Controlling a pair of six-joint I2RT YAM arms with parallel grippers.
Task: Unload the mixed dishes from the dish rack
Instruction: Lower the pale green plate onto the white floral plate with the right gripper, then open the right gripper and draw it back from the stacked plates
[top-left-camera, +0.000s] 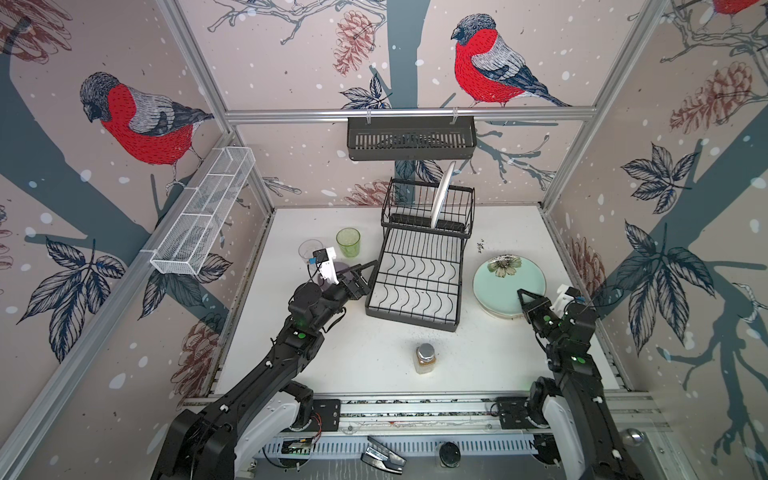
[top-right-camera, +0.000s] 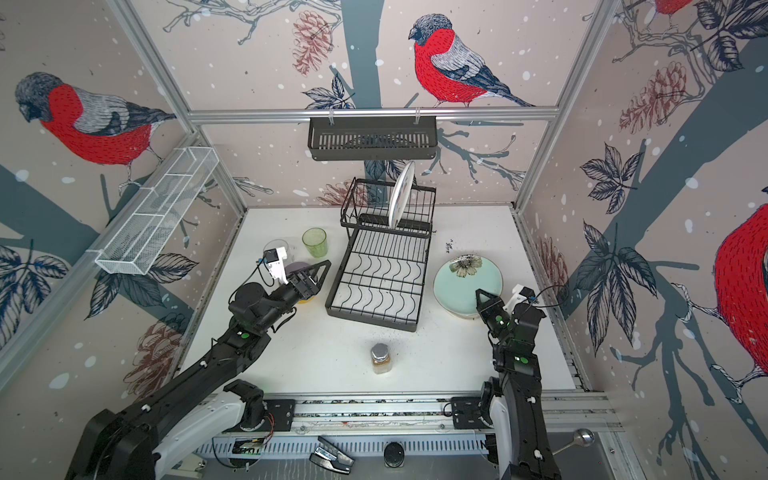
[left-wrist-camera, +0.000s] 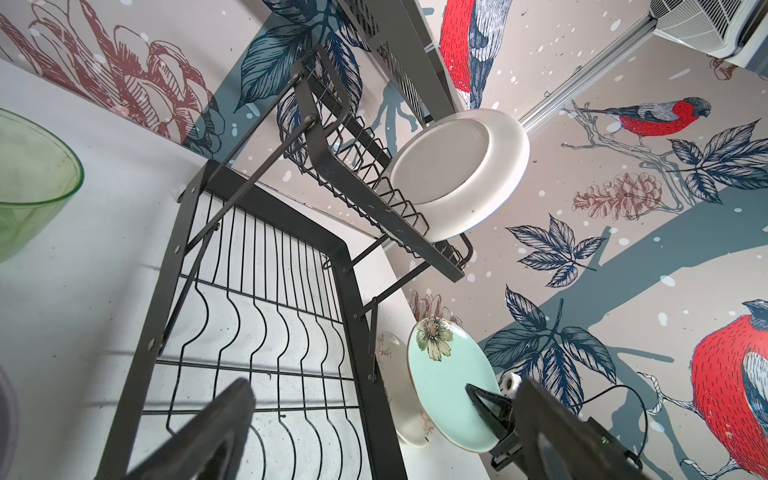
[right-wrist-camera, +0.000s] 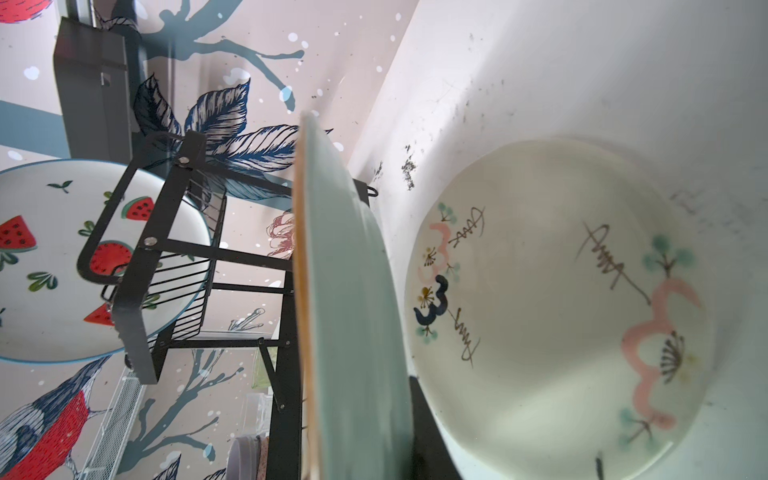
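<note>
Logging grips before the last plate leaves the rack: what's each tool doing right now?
Left tool: open, holding nothing.
Right tool: closed on the green plate at its rim.

Table (top-left-camera: 374, 357) carries dish rack (top-left-camera: 415, 286), green tumbler (top-left-camera: 348, 242), jar (top-left-camera: 425, 358).

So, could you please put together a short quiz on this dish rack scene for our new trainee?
1. True or false: the left gripper has its fingers shut on a dish.
2. How many dishes are in the dish rack? A none; B one; C three.
3. Which dish are the fingers of the right gripper closed on?

Key:
1. False: the fingers are open and hold nothing.
2. B: only the watermelon plate stands upright in the raised tier. The lower tier holds nothing.
3. The pale green plate, gripped at its rim.
</note>
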